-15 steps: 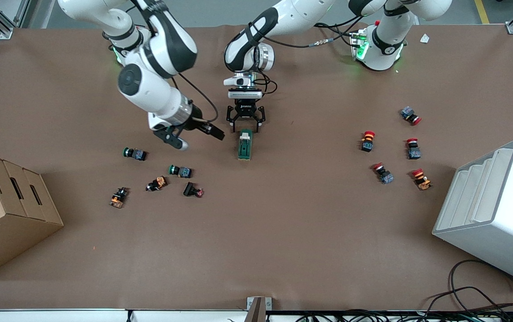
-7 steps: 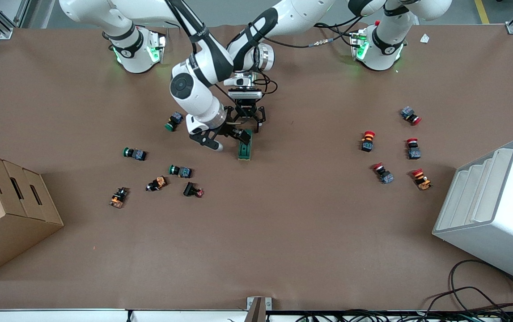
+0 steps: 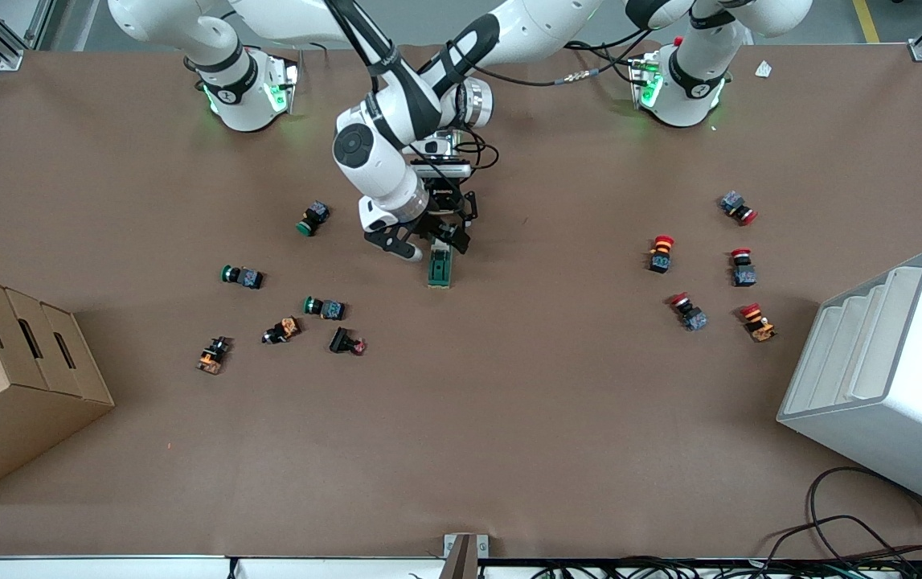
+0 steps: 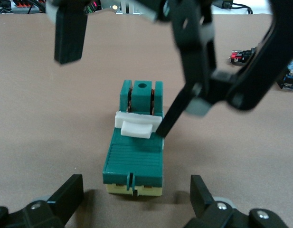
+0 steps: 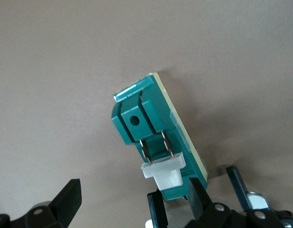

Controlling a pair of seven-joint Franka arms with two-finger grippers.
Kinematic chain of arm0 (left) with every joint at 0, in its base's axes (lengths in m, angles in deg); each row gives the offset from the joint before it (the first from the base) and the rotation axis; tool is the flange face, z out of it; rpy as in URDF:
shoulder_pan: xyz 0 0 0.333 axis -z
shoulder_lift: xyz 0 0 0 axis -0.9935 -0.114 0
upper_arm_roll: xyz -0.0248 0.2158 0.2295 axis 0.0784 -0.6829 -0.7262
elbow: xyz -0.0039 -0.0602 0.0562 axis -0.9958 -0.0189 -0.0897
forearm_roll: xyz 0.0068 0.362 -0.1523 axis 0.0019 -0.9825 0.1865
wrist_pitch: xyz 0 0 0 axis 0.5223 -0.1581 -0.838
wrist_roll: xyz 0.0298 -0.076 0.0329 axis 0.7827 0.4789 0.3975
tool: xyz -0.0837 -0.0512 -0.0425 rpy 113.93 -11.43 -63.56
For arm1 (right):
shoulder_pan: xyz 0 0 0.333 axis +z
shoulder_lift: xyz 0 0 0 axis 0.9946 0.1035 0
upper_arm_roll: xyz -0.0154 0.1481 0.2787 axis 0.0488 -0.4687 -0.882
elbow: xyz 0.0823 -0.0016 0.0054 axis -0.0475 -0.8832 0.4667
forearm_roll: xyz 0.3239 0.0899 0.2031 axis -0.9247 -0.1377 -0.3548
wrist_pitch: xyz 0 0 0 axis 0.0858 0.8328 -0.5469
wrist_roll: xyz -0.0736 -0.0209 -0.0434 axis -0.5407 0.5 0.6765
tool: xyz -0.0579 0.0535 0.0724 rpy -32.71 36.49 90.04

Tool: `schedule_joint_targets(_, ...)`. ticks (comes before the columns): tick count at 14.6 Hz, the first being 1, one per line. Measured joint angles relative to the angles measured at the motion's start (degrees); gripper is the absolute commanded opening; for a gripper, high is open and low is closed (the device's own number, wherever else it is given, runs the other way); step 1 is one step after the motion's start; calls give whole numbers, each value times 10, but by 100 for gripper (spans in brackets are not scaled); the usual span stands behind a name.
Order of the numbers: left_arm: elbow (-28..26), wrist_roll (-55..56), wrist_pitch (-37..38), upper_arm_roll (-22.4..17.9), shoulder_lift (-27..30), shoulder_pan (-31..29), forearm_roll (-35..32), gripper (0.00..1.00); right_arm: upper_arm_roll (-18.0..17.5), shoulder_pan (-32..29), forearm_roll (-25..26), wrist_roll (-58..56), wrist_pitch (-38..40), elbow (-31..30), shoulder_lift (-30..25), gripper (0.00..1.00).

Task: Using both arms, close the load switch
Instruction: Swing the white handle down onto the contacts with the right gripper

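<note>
The dark-green rectangular load switch (image 3: 440,268) with its white lever piece (image 4: 135,125) lies flat on the brown table (image 3: 509,402), near the middle, nearer to the front camera than both grippers' wrists.

Right gripper (image 3: 428,241): over the end of the load switch farthest from the front camera. One second ago it hung well apart from the switch, toward the right arm's end of the table; half a second ago it had reached the switch's side. Its fingers stand apart; one fingertip (image 4: 161,129) touches the edge of the white lever piece.

Left gripper (image 4: 137,199): at the same end of the load switch, unchanged in position across all three moments. Its fingers are spread wide, one on each side of the switch body, not touching it.

The load switch has not shifted.
</note>
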Motion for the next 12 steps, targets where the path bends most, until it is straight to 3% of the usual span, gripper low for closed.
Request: schedule_joint_targets(12,0,0,0,-2,0,0,0,100,2,7,-7,11,-3,26,31,100)
